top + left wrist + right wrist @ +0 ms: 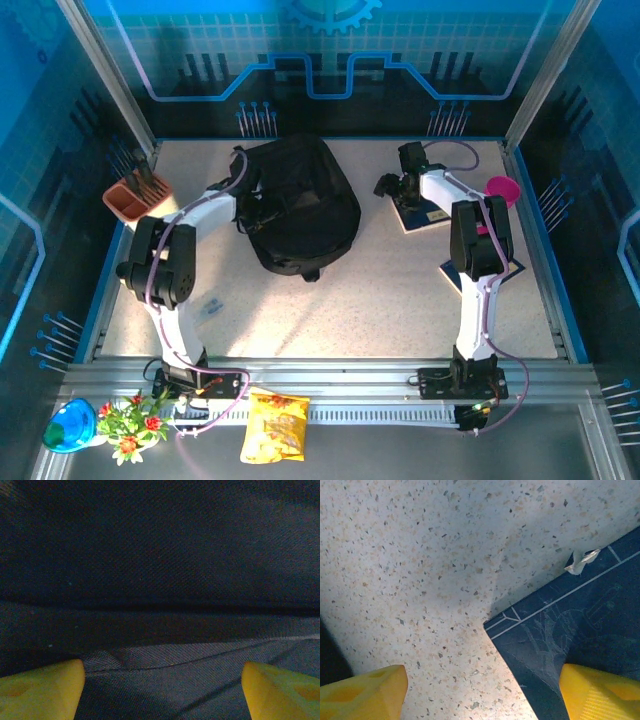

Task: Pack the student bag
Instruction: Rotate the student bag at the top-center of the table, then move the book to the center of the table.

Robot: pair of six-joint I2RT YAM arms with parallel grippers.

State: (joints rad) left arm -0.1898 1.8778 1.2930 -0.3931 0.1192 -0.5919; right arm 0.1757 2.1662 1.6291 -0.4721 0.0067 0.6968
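At the left edge of the table [380, 300] sits one terracotta tray [133, 200], close against the enclosure frame. The left gripper [160, 687] is pressed up to the student bag [300, 205]. Its yellow fingers [40, 690] are spread wide, with black woven fabric and a seam between them and nothing pinched. The one bag (the biggest thing here) lies at the back centre of the table. Bare speckled surface runs open in front of it and on to the right. The right gripper [480, 692] hangs low with its jaws apart and empty, over the corner of a dark blue book [570, 630]. The cover bears pale border lines and a faint drawing, with no lettering I can read. A white scrap [581, 562] lies at the book's edge. One pink cup [503, 188] stands by the right frame. Along the near rail, again from the left, are one blue bowl [68, 425], one flower bunch [130, 420] and one yellow snack packet [274, 427], its print too small to read
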